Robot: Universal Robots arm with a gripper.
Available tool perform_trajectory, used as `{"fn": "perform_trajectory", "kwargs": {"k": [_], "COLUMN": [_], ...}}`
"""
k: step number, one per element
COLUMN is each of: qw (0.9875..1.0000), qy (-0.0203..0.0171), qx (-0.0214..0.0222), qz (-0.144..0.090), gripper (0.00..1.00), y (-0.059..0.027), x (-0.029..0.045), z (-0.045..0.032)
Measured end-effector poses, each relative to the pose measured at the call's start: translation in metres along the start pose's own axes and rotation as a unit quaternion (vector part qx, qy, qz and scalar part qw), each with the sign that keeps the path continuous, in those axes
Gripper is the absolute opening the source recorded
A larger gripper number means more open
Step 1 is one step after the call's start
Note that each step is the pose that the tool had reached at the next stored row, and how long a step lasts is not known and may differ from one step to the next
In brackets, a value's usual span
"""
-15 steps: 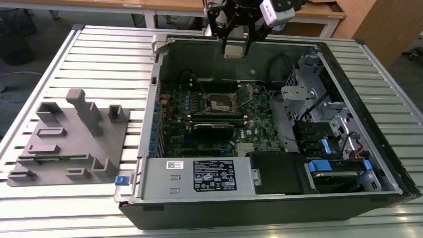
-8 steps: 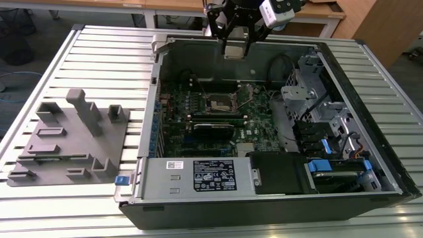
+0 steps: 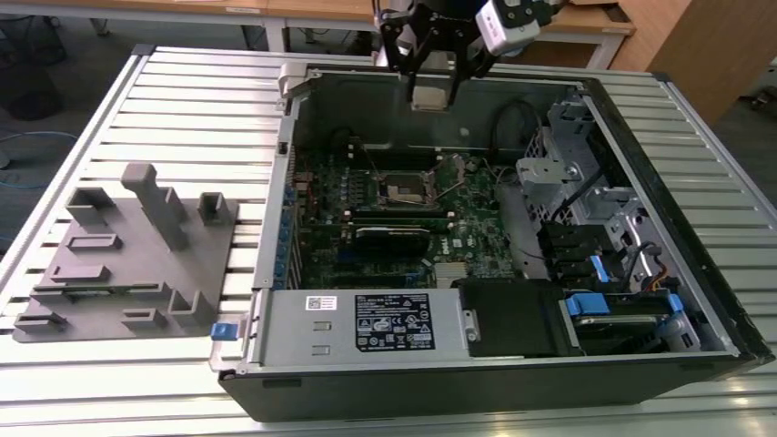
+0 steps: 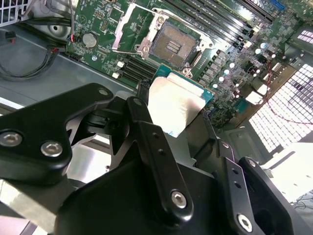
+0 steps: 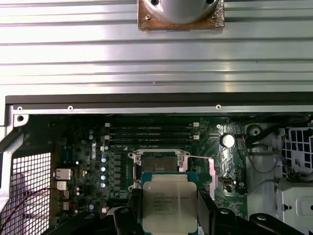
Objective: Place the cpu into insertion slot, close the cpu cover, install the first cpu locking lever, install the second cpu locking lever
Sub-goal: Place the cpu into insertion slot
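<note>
Above the far wall of the open computer case (image 3: 275, 218), the gripper (image 3: 431, 91) hangs with its black fingers (image 5: 208, 215) closed on the cpu (image 5: 169, 203). In the first wrist view they press on two opposite edges of the chip, whose metal top faces the camera. The insertion slot (image 5: 160, 162) lies well below it on the green motherboard (image 3: 474, 228), uncovered, with the dark pin field open to see in the second wrist view (image 4: 172, 45). The cpu cover (image 4: 122, 32) seems swung up at one side of the socket, though I cannot tell how far it leans.

I judge the main danger to be the grip itself – the chip is held only by thin edges, so a small slip or a tilt could let it drop onto the board. If it arrives turned or a little off the socket's square, its corner could press on the fine pins and bend them. A cover that leans inward could also catch the chip's edge.

The case holds the motherboard, a silver power supply box (image 3: 364, 323) with a label near the front, metal drive cages (image 3: 583, 164) on the exterior view's right, and loose cables. On the slatted table (image 3: 182, 100), at the exterior view's left, lies a grey holder (image 3: 134, 264) with posts and recesses – what they contain I cannot tell.
</note>
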State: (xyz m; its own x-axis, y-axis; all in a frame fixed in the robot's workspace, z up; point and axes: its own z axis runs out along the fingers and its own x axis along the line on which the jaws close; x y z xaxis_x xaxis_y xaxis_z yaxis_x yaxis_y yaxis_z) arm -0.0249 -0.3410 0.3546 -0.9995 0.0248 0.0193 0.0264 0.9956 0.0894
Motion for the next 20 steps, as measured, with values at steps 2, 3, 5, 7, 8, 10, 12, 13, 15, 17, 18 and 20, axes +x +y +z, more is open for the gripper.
{"fn": "perform_trajectory", "kwargs": {"k": [2,3,5,7,8,10,12,13,15,17,18,20], "qw": [1.0,1.0,1.0,1.0,1.0,1.0,1.0,1.0,1.0,1.0,1.0,1.0], "qy": [0.0,0.0,0.0,0.0,0.0,-0.0001,-0.0001,-0.0001,-0.0002,-0.0001,-0.0001,-0.0002], "qx": [0.0,0.0,0.0001,0.0001,0.0001,0.0,0.0001,0.0001,-0.0001,-0.0002,-0.0003,-0.0006], "qz": [0.0,0.0,0.0,0.0,0.0,0.0,0.0,0.0,0.0,0.0,0.0,0.0], "gripper": [0.54,0.54,0.54,0.54,0.54,0.54,0.54,0.54,0.54,0.54,0.54,0.54], "y": [-0.0002,-0.0003,-0.0007,-0.001,-0.0011,-0.0015,-0.0019,-0.002,-0.0022,-0.0022,-0.0022,-0.0022], "x": [-0.0001,-0.0001,-0.0002,-0.0002,-0.0003,-0.0003,-0.0004,-0.0004,-0.0005,-0.0005,-0.0005,-0.0005], "z": [0.0024,0.0039,0.0073,0.0111,0.0129,0.0165,0.02,0.0218,0.0243,0.0243,0.0243,0.0244]}}
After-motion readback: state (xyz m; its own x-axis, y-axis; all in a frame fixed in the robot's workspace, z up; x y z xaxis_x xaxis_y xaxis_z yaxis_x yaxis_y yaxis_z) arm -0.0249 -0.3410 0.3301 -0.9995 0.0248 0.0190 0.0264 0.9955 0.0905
